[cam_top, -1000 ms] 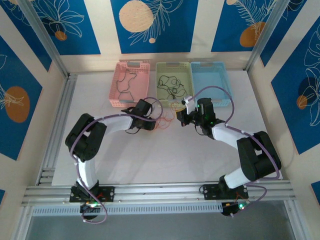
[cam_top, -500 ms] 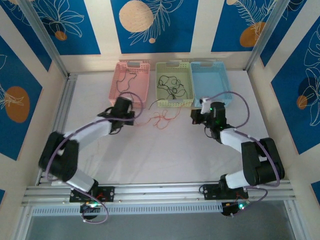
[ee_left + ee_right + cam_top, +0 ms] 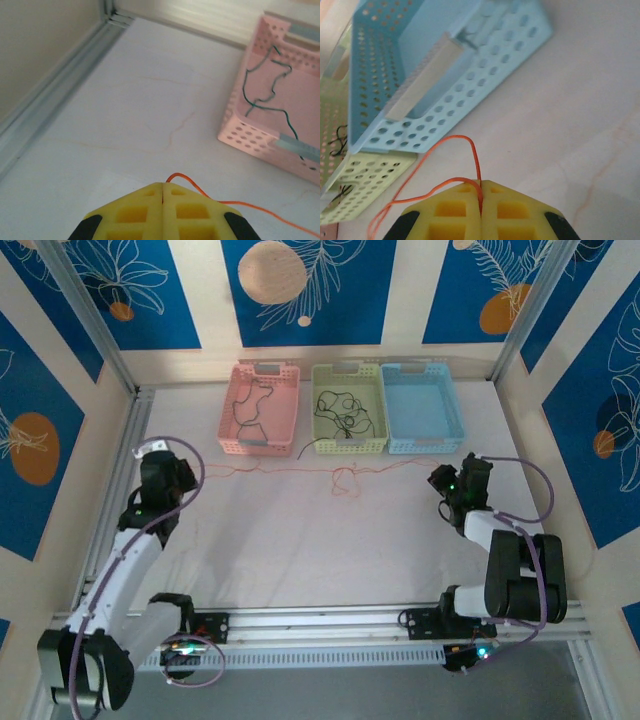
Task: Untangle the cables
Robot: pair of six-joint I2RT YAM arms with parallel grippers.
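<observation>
An orange-red cable [image 3: 300, 469] is stretched in a thin line across the table in front of the baskets, with a small snarl [image 3: 345, 481] near its middle. My left gripper [image 3: 178, 469] is shut on its left end, far out to the left; the wrist view shows the cable [image 3: 200, 192] coming out of the closed yellow tips [image 3: 163, 184]. My right gripper [image 3: 438, 478] is shut on the right end, where the cable [image 3: 465, 142] loops at the tips [image 3: 481, 181]. Dark cables lie in the pink basket [image 3: 251, 405] and the green basket [image 3: 344, 410].
Three baskets stand in a row at the back: pink [image 3: 232, 430], green [image 3: 322, 445], blue [image 3: 452, 415]. The blue basket's perforated wall [image 3: 485, 85] is close ahead of the right gripper. An aluminium frame rail [image 3: 45, 100] runs along the left table edge.
Both arms have swung outward from the middle, pulling the orange-red cable from a loose bundle into a long line. The left gripper has closed on its end.
</observation>
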